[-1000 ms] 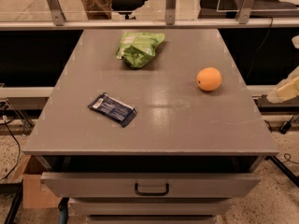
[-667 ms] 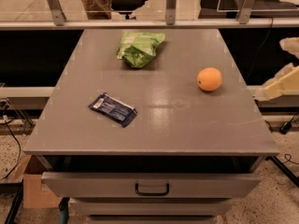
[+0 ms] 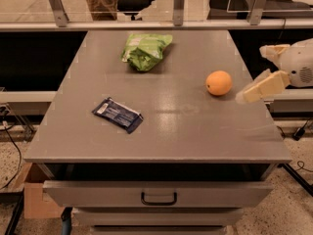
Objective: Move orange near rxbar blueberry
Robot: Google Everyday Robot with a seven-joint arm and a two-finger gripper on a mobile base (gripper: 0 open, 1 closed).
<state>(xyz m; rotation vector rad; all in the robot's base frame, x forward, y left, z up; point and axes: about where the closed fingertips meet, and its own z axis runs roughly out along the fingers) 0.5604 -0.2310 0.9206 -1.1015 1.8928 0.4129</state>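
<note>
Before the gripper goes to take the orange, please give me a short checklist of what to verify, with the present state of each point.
1. Gripper open and holding nothing: ok. It hangs at the table's right edge, just right of the orange.
2. Orange stands alone, nothing touching it: ok.
3. Rxbar blueberry in sight, lying flat on the front left of the table: ok.
4. Green snack bag lies at the back, off the line between orange and bar: ok.
5. Orange already near the bar: not ok. They lie apart, on opposite sides of the table.
</note>
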